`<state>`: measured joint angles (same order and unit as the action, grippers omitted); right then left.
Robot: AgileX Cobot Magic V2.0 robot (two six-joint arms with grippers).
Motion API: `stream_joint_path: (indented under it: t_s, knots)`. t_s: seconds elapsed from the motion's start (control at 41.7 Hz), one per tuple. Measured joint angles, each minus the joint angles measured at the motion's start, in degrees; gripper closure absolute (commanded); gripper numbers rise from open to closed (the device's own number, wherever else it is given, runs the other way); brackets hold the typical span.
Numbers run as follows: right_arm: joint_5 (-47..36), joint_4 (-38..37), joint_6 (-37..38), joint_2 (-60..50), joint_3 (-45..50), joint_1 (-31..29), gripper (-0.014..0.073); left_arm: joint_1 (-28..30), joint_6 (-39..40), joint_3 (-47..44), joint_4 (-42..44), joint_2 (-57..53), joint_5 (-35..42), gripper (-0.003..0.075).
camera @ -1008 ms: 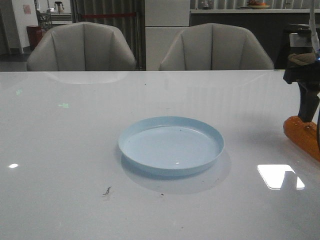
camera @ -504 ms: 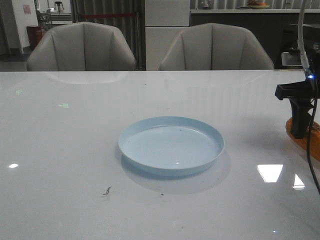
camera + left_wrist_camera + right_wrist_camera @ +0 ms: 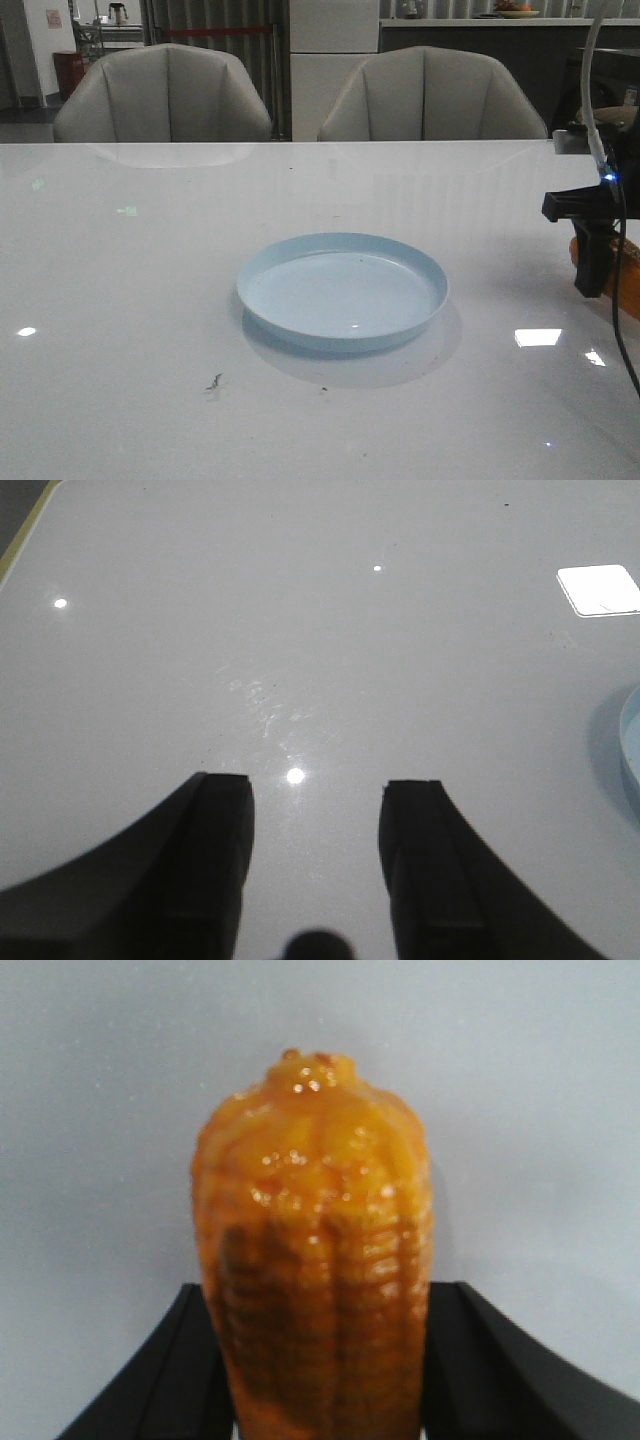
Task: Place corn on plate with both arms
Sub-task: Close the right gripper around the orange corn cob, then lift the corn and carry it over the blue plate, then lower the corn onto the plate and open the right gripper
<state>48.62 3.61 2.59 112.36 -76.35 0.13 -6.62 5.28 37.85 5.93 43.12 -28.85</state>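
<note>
straddling the corn (image 3: 318, 1260) at the counter's (image 3: 130, 300) right edge, my right gripper (image 3: 318, 1400) looks to hug it, grip unconfirmed; left gripper (image 3: 312, 865) hangs wide, empty; plate (image 3: 342, 292) bare, transfer undone

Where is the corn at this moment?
In the front view the corn lies at the table's far right edge, right of the plate; the right gripper has a finger on each side of it.
</note>
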Motion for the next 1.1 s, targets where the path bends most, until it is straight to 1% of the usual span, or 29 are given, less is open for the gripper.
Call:
stream_joint_path:
  t_s: [0.048, 0.24, 0.384, 0.504, 0.696, 0.816, 0.936, 1.104]
  knots:
    - [1.18, 0.00, -0.10, 0.00, -1.63, 0.12, 0.0288, 0.00, 0.00, 0.00, 0.00, 0.00, 0.00, 0.0349]
    - [5.94, 0.24, -1.85, 0.00, -11.24, 2.01, 0.0287, 0.00, 0.00, 0.00, 0.00, 0.00, 0.00, 0.0349]
    - [8.37, 2.24, -3.34, 0.00, -19.06, 6.13, 0.0287, 0.00, 0.00, 0.00, 0.00, 0.00, 0.00, 0.0349]
    - [9.08, 4.29, -3.67, 0.00, -23.82, 11.22, 0.0287, 0.00, 0.00, 0.00, 0.00, 0.00, 0.00, 0.0349]
    - [7.98, 7.25, -3.78, 0.56, -25.57, 20.18, 0.0287, 0.00, 0.00, 0.00, 0.00, 0.00, 0.00, 0.0349]
    - [7.85, 7.75, -3.87, 2.34, -25.57, 24.09, 0.0286, 0.00, 0.00, 0.00, 0.00, 0.00, 0.00, 0.0349]
    - [8.20, 7.83, -3.87, 5.33, -25.57, 25.58, 0.0283, 0.00, 0.00, 0.00, 0.15, 0.00, 0.12, 0.0349]
    - [9.74, 7.97, -3.87, 10.92, -25.57, 25.86, 0.0282, 0.00, 0.00, 0.00, 1.11, 0.00, 0.02, 0.0349]
